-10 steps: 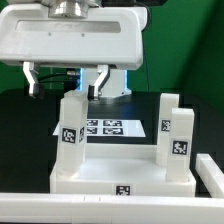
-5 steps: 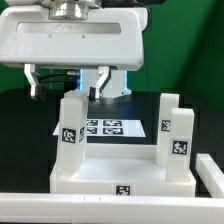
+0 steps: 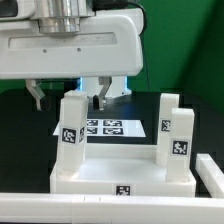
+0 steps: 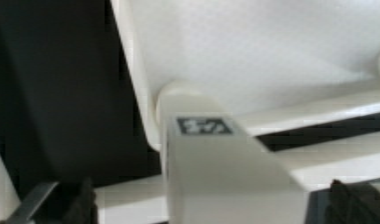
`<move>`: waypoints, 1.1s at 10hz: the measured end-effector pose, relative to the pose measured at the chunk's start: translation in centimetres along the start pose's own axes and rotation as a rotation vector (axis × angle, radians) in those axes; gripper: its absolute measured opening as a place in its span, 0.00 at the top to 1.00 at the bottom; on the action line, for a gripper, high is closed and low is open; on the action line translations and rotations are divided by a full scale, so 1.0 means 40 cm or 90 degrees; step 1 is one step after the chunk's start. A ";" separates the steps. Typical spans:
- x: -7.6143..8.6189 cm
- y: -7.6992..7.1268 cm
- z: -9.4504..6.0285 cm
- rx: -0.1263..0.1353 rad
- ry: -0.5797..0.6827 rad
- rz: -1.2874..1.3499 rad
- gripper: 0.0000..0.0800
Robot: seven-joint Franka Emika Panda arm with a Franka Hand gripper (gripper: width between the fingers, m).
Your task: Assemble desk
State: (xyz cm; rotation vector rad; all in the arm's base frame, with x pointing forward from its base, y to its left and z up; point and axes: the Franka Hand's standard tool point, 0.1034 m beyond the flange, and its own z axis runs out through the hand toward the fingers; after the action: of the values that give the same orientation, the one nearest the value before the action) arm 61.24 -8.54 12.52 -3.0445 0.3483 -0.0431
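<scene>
The white desk tabletop (image 3: 100, 183) lies near the front with tagged white legs standing on it. One leg (image 3: 70, 128) is on the exterior view's left and two legs (image 3: 168, 118) (image 3: 181, 142) are on its right. My gripper (image 3: 68, 96) hangs open just above the left leg's top, one finger on each side of it. In the wrist view that leg (image 4: 208, 150), with a tag on its side, runs between my fingertips (image 4: 59, 200), and the gripper (image 4: 205, 200) is not touching it. The tabletop (image 4: 258, 55) shows white behind it.
The marker board (image 3: 101, 127) lies flat on the black table behind the tabletop. A long white bar (image 3: 60, 206) runs along the front edge. Another white piece (image 3: 212, 176) sits at the exterior view's right.
The gripper has moved down, so its fingers now stand either side of the left leg's top. It stays open, and the desk parts have not moved.
</scene>
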 end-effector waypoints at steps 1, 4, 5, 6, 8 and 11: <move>-0.002 0.001 0.004 -0.001 -0.002 0.000 0.19; -0.004 -0.002 0.010 -0.001 -0.004 -0.001 0.31; -0.004 -0.002 0.010 -0.001 -0.004 -0.001 0.61; -0.004 -0.001 0.010 -0.001 -0.004 0.000 0.61; -0.004 -0.001 0.010 -0.001 -0.004 0.002 0.64; -0.004 -0.001 0.010 -0.001 -0.004 0.049 0.64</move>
State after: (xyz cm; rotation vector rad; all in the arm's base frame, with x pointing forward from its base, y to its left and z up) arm 61.11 -8.43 12.11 -3.0282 0.4648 -0.0292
